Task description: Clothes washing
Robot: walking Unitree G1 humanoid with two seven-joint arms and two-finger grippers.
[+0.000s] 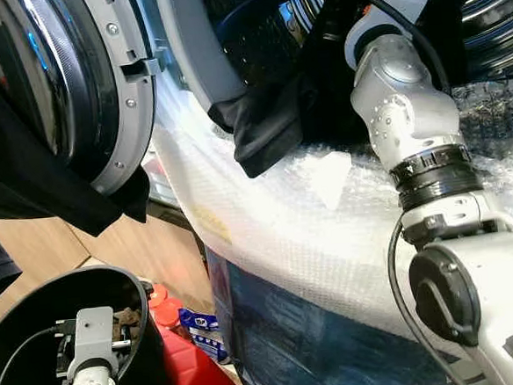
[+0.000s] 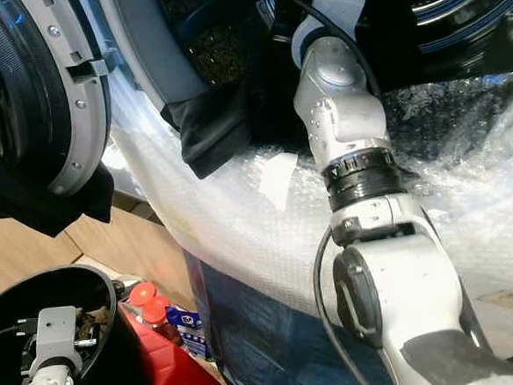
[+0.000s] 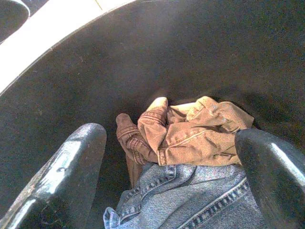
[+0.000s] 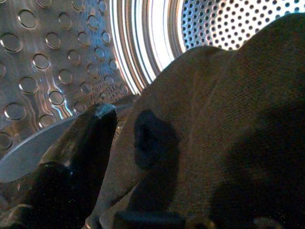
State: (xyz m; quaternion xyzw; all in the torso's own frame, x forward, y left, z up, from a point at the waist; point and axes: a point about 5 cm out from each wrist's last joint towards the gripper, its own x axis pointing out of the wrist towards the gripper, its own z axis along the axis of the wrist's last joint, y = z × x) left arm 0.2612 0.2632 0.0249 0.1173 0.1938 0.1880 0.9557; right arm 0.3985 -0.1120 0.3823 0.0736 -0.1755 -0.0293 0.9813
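Wooden floor (image 1: 32, 252) showed at the lower left, and bubble wrap (image 1: 268, 236) covered the front of the washing machine (image 2: 185, 56), whose round door (image 1: 82, 90) stood open on the left. From the mouth of the drum a dark garment (image 1: 265, 130) hung out over the wrap; it looked black, smooth and loosely folded.

Inside the drum (image 4: 57, 52), with its shiny dimpled metal wall, lay a brownish-grey cloth (image 4: 228, 119) of coarse weave. It pressed against the right gripper (image 4: 143, 157), one finger (image 4: 90, 138) touching its edge; whether the jaws held it I cannot tell.

At the lower left stood a black bucket (image 1: 19, 324). The left gripper (image 3: 176, 171) hung inside it with its jaws wide apart, above the clothes and not touching them. On the bottom lay a tan corduroy garment (image 3: 190, 129), crumpled, with a striped cuff, and partly under it a blue denim piece (image 3: 190, 200) with light stitching.

Beside the bucket stood a red stool (image 1: 194, 364), red-capped bottles (image 1: 163, 305) and a blue package (image 1: 200, 329); its writing was too small to read.
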